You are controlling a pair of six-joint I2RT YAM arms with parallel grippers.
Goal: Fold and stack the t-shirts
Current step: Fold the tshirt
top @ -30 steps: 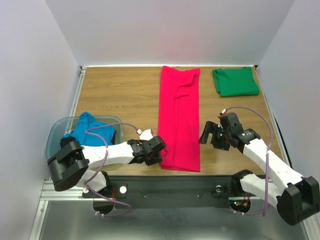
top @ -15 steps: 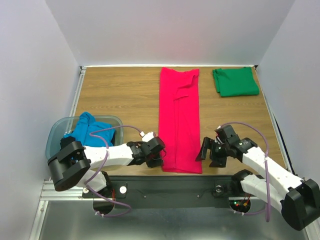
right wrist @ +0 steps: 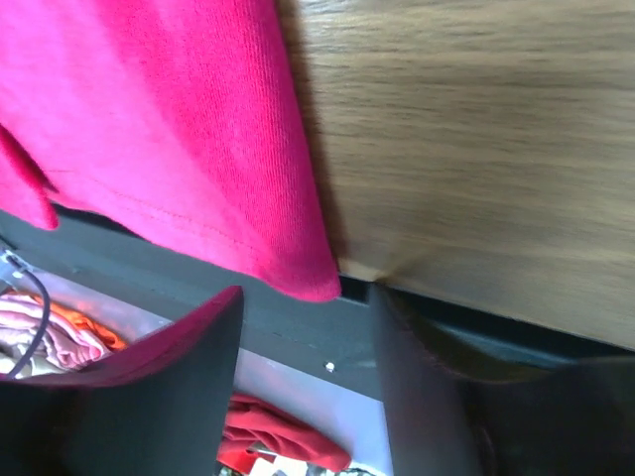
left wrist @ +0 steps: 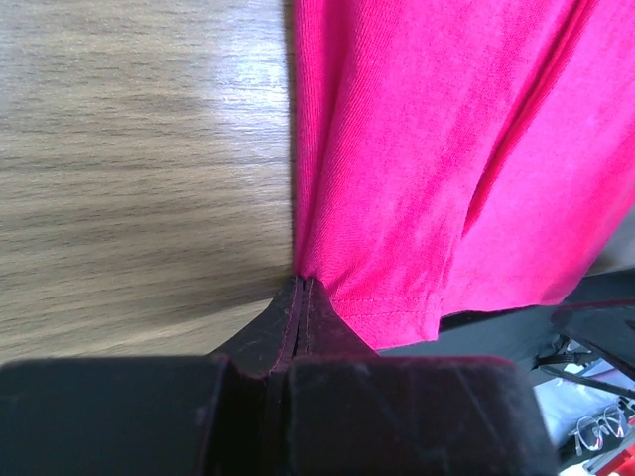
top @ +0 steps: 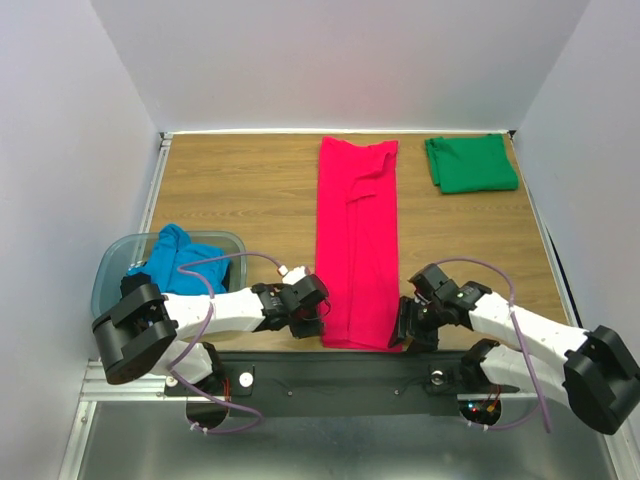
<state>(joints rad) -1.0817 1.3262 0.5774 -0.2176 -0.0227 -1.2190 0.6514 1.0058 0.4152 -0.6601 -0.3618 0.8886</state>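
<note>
The crimson-pink t-shirt (top: 358, 240), soft cloth folded lengthwise into a long strip, runs down the middle of the wooden table (top: 240, 190) from far edge to near edge. Its hem sits right at the near edge, and the near-right corner droops slightly over it in the right wrist view.

At the strip's near-left corner the left gripper (left wrist: 301, 283) is clamped on the cloth, jaws pressed together and the hem corner pinched at the tips (the left wrist view shows fabric entering exactly at the tip seam).

At the near-right corner the right gripper (right wrist: 306, 297) has its jaws apart, one finger (right wrist: 149, 397) on either side of the corner. The cloth sits between them but is not clamped; a gap is visible. Both wrists are low, close to the table's near edge.

The emerald green t-shirt (top: 470, 163), folded into a flat rectangle, lies at the far right corner, well apart from the pink strip.

The bright blue t-shirt (top: 178, 255) is bunched inside the translucent grey-blue plastic tub (top: 112, 268) at the near left corner, with the left arm just beside the tub.
</note>
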